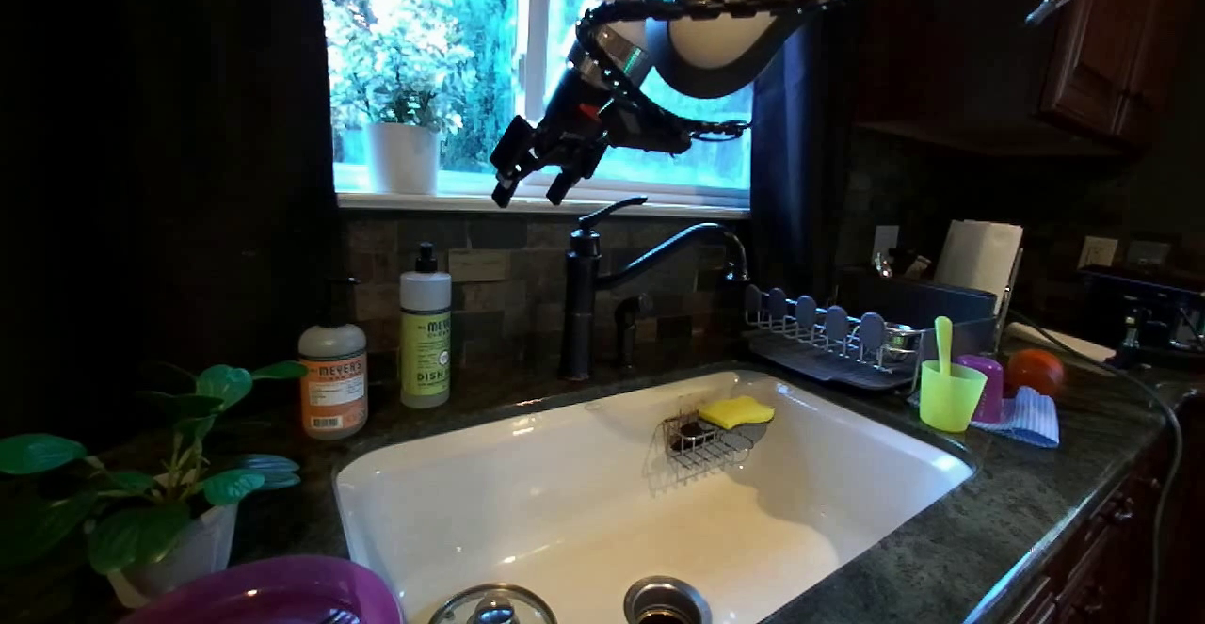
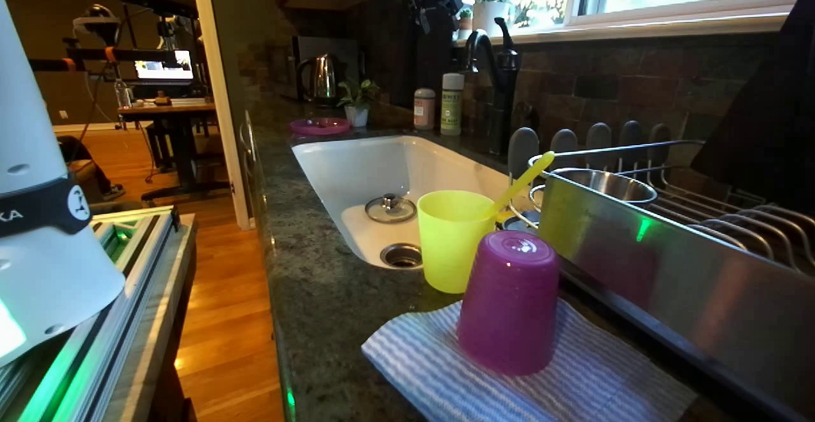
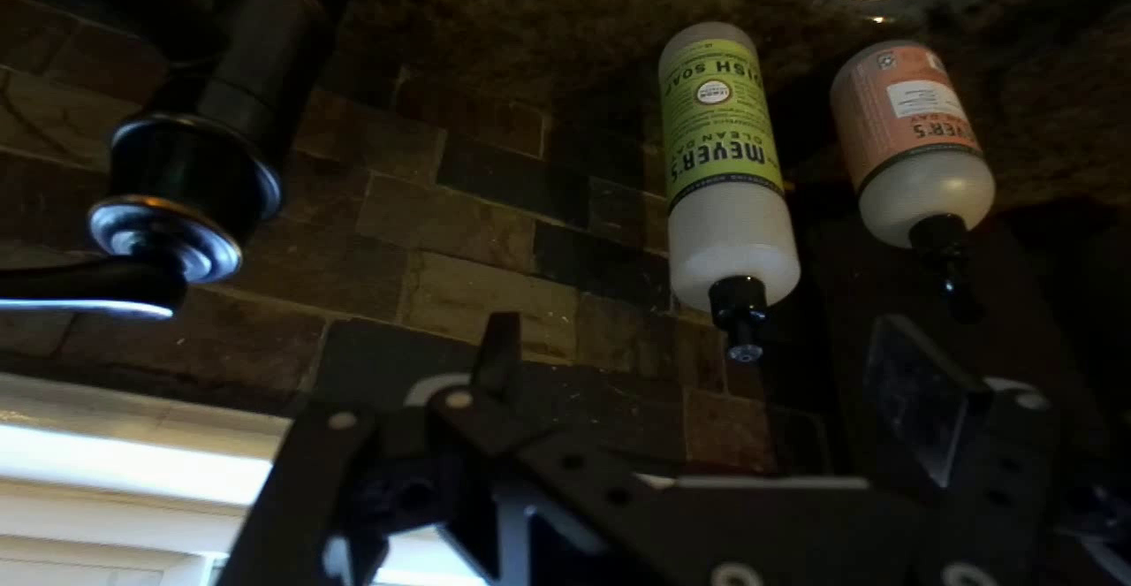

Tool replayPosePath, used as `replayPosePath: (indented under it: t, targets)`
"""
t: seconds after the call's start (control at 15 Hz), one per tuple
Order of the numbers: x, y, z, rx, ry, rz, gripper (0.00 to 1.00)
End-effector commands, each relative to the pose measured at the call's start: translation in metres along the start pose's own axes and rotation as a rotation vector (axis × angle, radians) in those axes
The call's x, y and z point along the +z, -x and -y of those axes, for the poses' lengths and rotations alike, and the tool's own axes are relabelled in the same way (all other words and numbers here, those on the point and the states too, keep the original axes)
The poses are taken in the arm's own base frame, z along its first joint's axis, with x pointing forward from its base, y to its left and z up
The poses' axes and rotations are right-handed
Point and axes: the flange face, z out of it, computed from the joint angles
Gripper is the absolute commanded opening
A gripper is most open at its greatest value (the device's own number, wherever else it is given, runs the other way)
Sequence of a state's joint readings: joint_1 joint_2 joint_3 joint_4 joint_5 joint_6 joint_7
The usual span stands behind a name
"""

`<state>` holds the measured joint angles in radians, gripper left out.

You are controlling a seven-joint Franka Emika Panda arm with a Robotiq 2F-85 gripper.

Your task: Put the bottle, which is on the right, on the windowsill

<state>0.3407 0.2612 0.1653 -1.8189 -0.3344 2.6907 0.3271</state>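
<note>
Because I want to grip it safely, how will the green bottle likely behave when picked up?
The green bottle may tip easily if bumped, being tall and narrow. Its smooth, rounded sides could slip or twist in the gripper.

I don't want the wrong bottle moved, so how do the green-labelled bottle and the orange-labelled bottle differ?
The green-labelled bottle is taller and slimmer; the orange-labelled bottle is shorter and squatter. The green-labelled bottle stands nearer the faucet than the orange-labelled bottle. Both stand upright on the countertop, marked MEYER'S.
</note>
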Motion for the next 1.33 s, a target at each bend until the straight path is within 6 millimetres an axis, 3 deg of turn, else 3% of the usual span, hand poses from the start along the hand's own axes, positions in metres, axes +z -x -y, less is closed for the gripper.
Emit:
replayPosePath:
  t: [0.0, 0.27, 0.67, 1.13, 1.27]
  targets:
    - [0.022, -0.012, 0.001, 0.012, 0.008, -0.043, 1.0]
    - [0.037, -0.028, 0.017, 0.003, 0.001, -0.055, 1.0]
    - [0.066, -0.028, 0.055, 0.109, 0.011, -0.025, 1.0]
    - [0.096, -0.03, 0.047, 0.21, 0.067, 0.002, 1.0]
    - [0.103, -0.034, 0.046, 0.193, 0.063, 0.002, 0.95]
